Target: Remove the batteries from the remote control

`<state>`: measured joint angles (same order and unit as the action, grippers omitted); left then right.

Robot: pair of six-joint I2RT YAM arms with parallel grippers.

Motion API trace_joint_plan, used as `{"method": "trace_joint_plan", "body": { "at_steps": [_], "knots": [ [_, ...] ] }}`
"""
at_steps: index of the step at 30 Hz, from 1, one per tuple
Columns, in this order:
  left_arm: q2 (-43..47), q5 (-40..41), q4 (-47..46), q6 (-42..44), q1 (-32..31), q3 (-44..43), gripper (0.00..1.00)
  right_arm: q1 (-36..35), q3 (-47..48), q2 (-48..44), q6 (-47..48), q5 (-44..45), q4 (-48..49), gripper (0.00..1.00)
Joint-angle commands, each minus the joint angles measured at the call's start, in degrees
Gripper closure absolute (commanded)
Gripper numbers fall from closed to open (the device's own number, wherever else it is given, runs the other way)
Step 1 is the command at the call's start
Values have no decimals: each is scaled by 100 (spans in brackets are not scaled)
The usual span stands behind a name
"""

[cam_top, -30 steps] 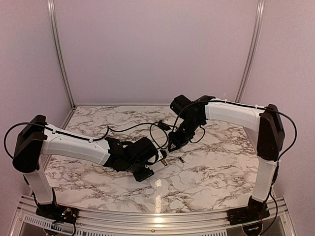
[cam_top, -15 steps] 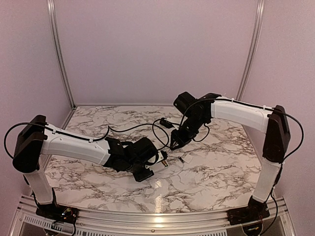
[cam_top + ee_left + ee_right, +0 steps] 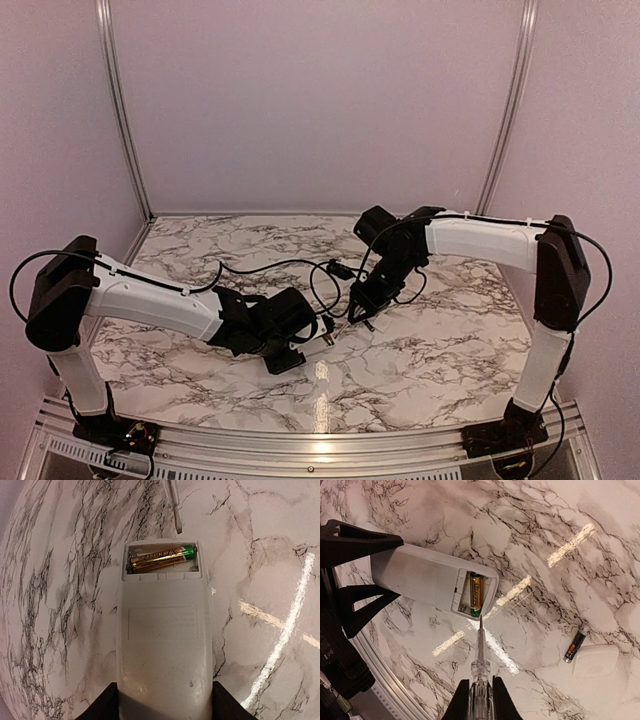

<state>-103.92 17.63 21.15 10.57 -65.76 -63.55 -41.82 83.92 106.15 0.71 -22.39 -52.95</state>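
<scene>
1. Right wrist view shows one remote control and one small white cover.
2. First battery sits inside the remote's open end.
3. Second battery lies off the remote, just beside the cover.
4. Left gripper squeezes the remote; right gripper squeezes one clear pointed stick, tip near the remote's battery.

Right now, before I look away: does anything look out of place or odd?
Nothing damaged or spilled. The left gripper holds the remote, open, one battery inside. The other battery lies loose on the table beside the detached cover. The right gripper holds a thin tool.
</scene>
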Motion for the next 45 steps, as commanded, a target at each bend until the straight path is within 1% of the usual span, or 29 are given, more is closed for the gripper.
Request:
{"method": "trace_joint_plan", "body": {
  "at_steps": [1, 9, 13, 14, 17, 24, 30, 34, 41, 45],
  "knots": [
    [186, 139, -230, 155, -34, 113, 84, 21, -99, -100, 19, -127, 383, 100],
    [214, 153, -217, 252, -29, 106, 84, 17, -192, -85, -44, -206, 644, 100],
    [220, 162, -208, 268, -34, 97, 84, 16, -179, -79, -45, -124, 688, 100],
    [227, 162, -207, 276, -34, 97, 84, 16, -175, -79, -190, -80, 706, 100],
    [232, 183, -222, 266, -33, 88, 85, 21, -198, -57, -250, -14, 777, 100],
    [224, 223, -236, 271, -34, 38, 84, 16, -298, 50, -188, 157, 792, 100],
    [209, 259, -223, 292, -34, -8, 84, 16, -552, 90, -96, -115, 959, 100],
    [214, 291, -221, 309, -34, -17, 84, 17, -705, 117, 270, -307, 982, 100],
    [279, 379, -208, 384, -34, -8, 85, 95, -1215, 158, 913, -1218, 1407, 100],
    [346, 440, -188, 438, -40, -17, 85, 121, -1230, 304, 955, -1401, 1661, 100]
  ]
}}
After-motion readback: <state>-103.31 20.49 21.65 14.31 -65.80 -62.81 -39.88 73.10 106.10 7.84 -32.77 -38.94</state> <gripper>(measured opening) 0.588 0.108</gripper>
